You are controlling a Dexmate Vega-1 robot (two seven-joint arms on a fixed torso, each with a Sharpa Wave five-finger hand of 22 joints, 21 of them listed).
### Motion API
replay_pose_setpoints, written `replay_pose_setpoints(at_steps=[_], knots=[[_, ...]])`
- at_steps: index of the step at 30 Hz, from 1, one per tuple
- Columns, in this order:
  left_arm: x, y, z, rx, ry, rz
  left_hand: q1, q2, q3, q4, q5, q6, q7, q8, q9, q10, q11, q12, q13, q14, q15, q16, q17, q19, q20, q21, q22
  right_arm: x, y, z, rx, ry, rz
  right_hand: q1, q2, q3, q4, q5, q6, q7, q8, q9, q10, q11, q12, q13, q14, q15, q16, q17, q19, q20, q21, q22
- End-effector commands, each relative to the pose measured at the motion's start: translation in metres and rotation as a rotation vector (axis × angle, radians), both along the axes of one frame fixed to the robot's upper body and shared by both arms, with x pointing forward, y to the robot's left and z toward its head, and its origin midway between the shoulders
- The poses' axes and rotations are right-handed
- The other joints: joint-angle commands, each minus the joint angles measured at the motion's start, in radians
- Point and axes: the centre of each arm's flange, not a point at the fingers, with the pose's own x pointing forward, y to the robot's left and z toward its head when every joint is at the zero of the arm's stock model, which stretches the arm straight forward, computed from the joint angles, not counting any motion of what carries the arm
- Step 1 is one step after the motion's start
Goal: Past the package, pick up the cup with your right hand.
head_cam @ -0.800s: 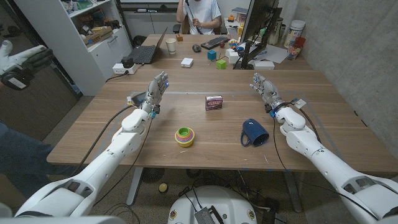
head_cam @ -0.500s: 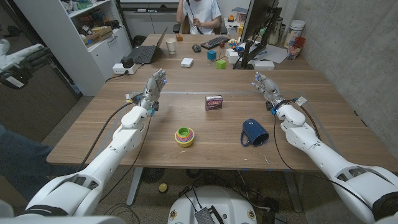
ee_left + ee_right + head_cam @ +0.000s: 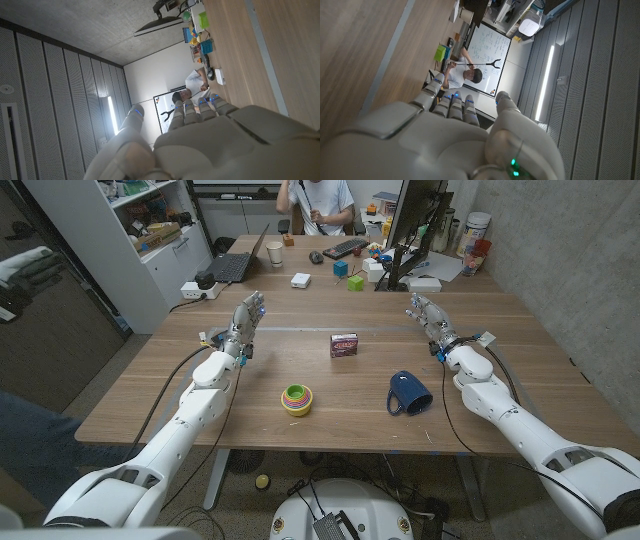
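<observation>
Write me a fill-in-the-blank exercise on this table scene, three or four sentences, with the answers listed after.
1. The blue cup lies on its ____ on the wooden table.
2. The small package sits between the two raised hands, farther from the robot than the ____ of nested rings.
3. The right hand holds ____.
4. The left hand has its fingers ____.

Missing words: side; stack; nothing; apart

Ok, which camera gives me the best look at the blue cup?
The head view: the blue cup lies on its side on the table, near the right hand, fully visible. Both wrist views look along the tabletop toward the far desk, not at the cup.
</observation>
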Motion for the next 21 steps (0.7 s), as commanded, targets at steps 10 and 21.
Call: replay_pose_setpoints(at_steps=[10,21], knots=[[-0.014,0.001,0.004,0.035,0.022,-0.031,0.005,0.010,0.007,-0.002,0.005,0.004,0.007,0.005,0.004,0.000,0.004,0.007,0.004,0.003,0.009,0.005,0.002,-0.009,0.004,0.005,0.002,-0.086,0.000,0.006,-0.051,-0.027,-0.118,0.013,-0.017,-0.002,-0.009,0.004,0.007,0.003,0.004,0.005,0.018,0.002,0.008,0.003,0.035,0.009,0.012,-0.003,0.051,0.108,0.020,0.006],[-0.042,0.007,0.004,0.024,0.005,0.020,0.005,0.011,0.007,-0.002,0.005,-0.004,0.008,0.002,0.004,-0.002,0.004,0.006,0.004,0.003,0.008,0.006,0.002,-0.011,0.004,0.005,0.002,-0.129,0.011,0.005,-0.201,0.003,-0.181,0.020,-0.044,-0.013,-0.030,0.006,0.028,0.002,0.010,0.004,0.049,0.018,0.015,0.003,0.093,0.046,0.025,-0.009,0.070,0.208,0.014,0.004]])
